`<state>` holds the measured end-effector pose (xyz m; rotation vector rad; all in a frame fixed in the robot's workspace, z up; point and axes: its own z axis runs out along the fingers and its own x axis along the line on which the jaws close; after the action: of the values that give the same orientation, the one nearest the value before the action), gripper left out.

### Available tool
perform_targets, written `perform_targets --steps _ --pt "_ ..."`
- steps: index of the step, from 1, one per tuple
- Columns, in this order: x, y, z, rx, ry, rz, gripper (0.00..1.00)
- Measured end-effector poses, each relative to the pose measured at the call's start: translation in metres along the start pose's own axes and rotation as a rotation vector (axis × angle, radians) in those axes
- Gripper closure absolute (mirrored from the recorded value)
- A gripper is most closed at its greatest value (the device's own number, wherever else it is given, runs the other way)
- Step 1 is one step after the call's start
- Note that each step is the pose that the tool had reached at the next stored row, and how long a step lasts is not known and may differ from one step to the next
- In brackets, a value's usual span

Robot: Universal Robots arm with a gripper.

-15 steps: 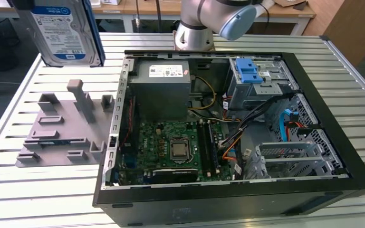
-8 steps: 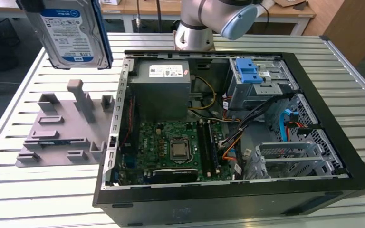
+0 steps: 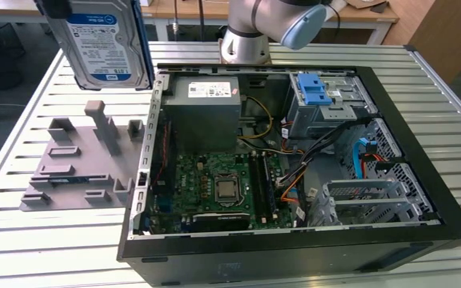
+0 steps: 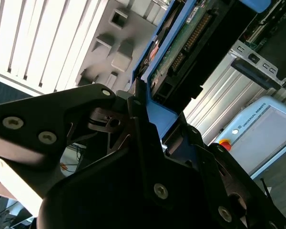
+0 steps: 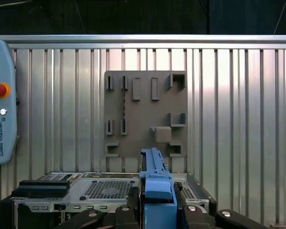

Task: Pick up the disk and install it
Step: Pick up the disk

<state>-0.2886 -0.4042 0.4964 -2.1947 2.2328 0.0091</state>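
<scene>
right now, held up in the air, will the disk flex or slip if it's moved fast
Probably stiff: the disk looks like a metal-cased slab and hangs straight without sagging. Likely heavy for its size. It could slip, since the fingers seem to pinch its smooth blue plastic rail rather than the metal body.

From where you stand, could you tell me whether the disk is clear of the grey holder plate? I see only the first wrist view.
Observer: Yes; in the exterior view the disk is held up in the air, apart from the grey holder plate.
Operator: Thank you. Is it over the open computer case?
Observer: No, it shows to the exterior view's left of the computer case.
Operator: Which way does its label face?
Observer: Toward the exterior camera; the second wrist view shows its circuit board.
</scene>
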Motion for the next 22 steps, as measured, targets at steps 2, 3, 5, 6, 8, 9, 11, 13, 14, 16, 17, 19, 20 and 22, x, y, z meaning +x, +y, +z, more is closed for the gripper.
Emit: perform_targets --steps 2,3,5,6,8,9,11,13,14,16,17,19,20,22 --pt "0.0012 -0.0051 0.0001 0.0000 -0.0001 0.000 0.64" --pt "0.0017 -0.0077 0.0000 -0.0001 -0.0001 0.000 0.64" --pt "0.0024 -0.0121 0.0001 -0.0001 -0.0001 0.000 0.64" --pt "0.0028 -0.0142 0.0000 -0.0001 -0.0001 0.000 0.64" --pt "0.0036 -0.0187 0.0001 -0.0002 -0.0001 0.000 0.64" --pt "0.0040 -0.0209 0.0001 -0.0002 -0.0001 0.000 0.64" --pt "0.0048 -0.0249 0.0001 -0.0003 -0.0001 0.000 0.64" --pt "0.0056 -0.0286 0.0001 -0.0003 -0.0001 0.000 0.64" --pt "0.0059 -0.0303 0.0001 -0.0003 -0.0001 0.000 0.64" --pt "0.0068 -0.0343 0.0001 -0.0004 -0.0001 0.000 0.64" --pt "0.0073 -0.0362 0.0001 -0.0005 0.0000 0.000 0.64" --pt "0.0084 -0.0402 0.0001 -0.0006 0.0000 0.000 0.64" --pt "0.0091 -0.0420 0.0001 -0.0007 -0.0001 0.000 0.64" --pt "0.0111 -0.0452 0.0001 -0.0008 -0.0001 0.000 0.64"
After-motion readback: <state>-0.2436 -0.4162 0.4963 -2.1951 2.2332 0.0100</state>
